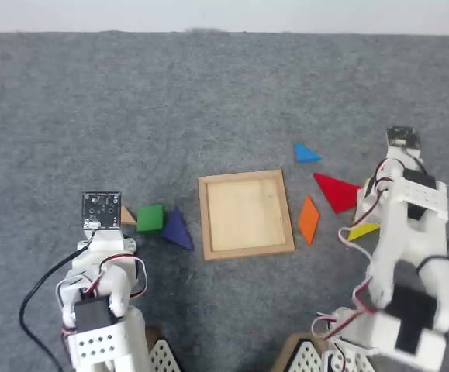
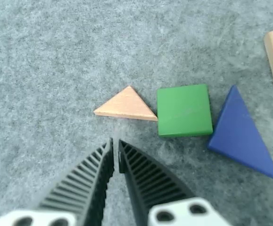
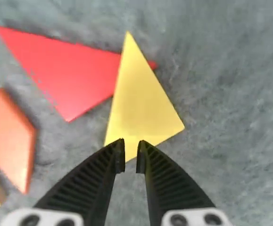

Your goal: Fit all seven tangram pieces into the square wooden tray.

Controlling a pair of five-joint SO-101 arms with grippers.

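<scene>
Lying flat near the empty square wooden tray [image 1: 246,250], the yellow wooden triangle [image 3: 141,103] looks thin, stiff and light, so it is probably best pinched across its edges. The right gripper [image 3: 130,158] sits slightly open and the left gripper [image 2: 116,150] closed, both holding nothing.

Soft, even light falls on the grey mat [image 1: 208,93]; the green square [image 2: 183,109] and blue triangle [image 2: 240,134] throw only thin shadows.

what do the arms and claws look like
The left arm and right arm are white plastic with black motor blocks and looped red, black and white cables. The left claw and right claw have black, ribbed, tapering fingers on white mounts.
</scene>
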